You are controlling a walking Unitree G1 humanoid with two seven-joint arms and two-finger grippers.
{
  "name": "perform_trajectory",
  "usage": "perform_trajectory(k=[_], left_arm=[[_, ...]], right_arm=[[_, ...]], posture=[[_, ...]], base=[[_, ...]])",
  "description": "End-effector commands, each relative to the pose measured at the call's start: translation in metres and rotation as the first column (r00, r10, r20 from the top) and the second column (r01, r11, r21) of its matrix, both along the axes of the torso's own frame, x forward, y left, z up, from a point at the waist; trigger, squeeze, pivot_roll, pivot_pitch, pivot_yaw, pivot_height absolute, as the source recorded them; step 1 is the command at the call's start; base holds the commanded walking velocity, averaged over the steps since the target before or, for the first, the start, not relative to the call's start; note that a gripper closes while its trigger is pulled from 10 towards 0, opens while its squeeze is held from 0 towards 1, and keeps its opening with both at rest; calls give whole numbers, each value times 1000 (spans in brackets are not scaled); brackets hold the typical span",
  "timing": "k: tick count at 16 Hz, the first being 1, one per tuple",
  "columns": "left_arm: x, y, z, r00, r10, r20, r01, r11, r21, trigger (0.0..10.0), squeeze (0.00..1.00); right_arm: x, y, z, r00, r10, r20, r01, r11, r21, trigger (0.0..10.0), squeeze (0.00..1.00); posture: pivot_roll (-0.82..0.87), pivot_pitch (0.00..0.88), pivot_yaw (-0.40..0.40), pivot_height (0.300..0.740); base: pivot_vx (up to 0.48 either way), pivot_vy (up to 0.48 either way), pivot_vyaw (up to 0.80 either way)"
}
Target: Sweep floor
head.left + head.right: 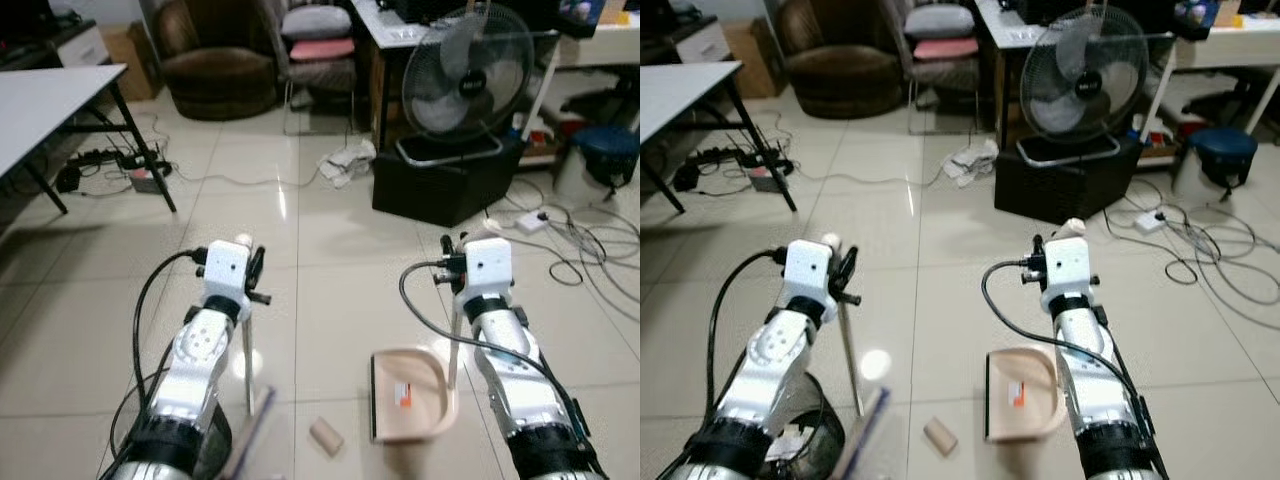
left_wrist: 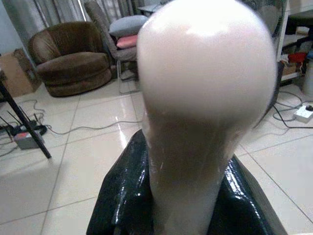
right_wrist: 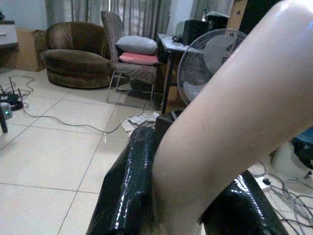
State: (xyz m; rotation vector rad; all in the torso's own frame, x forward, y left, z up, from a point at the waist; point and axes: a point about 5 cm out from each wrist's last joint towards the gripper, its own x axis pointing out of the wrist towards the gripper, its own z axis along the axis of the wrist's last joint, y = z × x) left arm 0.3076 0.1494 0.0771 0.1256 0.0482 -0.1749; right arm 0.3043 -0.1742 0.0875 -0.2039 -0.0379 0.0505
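L gripper (image 1: 243, 262) fingers clamped broom handle (image 1: 246, 350) top, R gripper (image 1: 455, 262) dustpan handle (image 1: 453, 345); both light, stiff, slick plastic.

Bright, even indoor light. Glare streak on the glossy cream floor tiles (image 1: 283, 200), another round hotspot (image 1: 875, 364) near the left arm. Soft shadows under the white-topped table (image 1: 40, 100) far left. Near bottom edge smeared with blur. Wrist views: pale rounded handle tips (image 2: 205, 98) close, out of focus, sheen on top.
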Motion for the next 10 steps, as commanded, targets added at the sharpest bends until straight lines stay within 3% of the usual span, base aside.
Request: perform_trajectory(k=[1,10], left_arm=[[6,-3,5,999,4,35,-5,999,32,10000,0],[26,-16,11,994,72,79,-75,997,29,10000,0]], right_arm=[[3,7,-1,999,36,19,-35,999,-24,10000,0],[21,19,-7,996,89,8,-88,993,-85,10000,0]], posture=[[-24,71,118,740],[-2,135,123,740]], base=[[0,0,0],[0,0,0]])
